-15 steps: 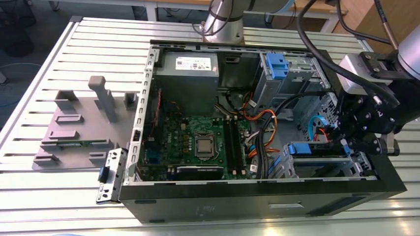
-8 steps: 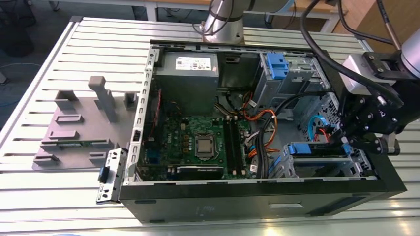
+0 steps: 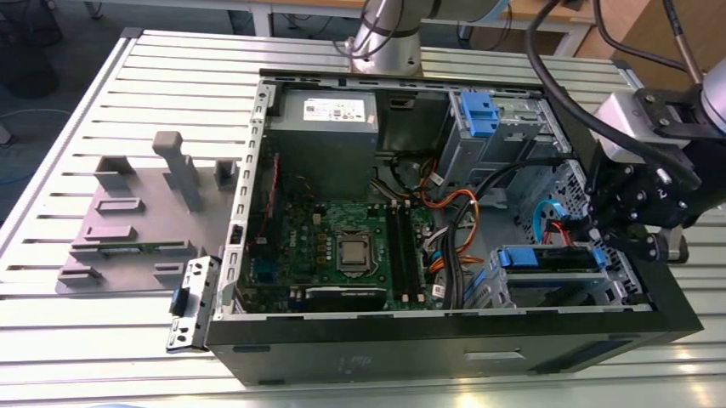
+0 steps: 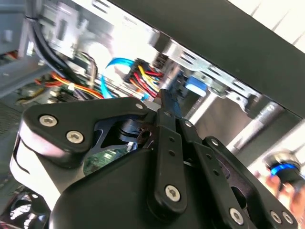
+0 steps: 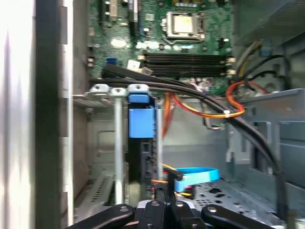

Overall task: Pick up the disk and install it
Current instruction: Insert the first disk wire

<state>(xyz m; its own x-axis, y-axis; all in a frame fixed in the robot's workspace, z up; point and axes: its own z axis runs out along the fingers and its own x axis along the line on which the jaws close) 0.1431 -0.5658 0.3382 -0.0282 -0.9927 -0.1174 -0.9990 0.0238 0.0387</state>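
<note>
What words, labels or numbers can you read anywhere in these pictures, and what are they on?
Nothing is clear enough to quote.
On the white sticker of the grey power supply: print, too small to read.
On the motherboard: white markings, too small to read.
On the processor in the first wrist view: faint print, blurred.
On the black case front wall: faint marks, unreadable.

I've got an open computer case point(image 3: 454, 344) lying on the slatted tabletop point(image 3: 102, 336), with its motherboard point(image 3: 340, 246) and grey power supply point(image 3: 326, 127) exposed. A grey moulded holder point(image 3: 142, 223) sits beside it, toward the exterior view's left.
</note>
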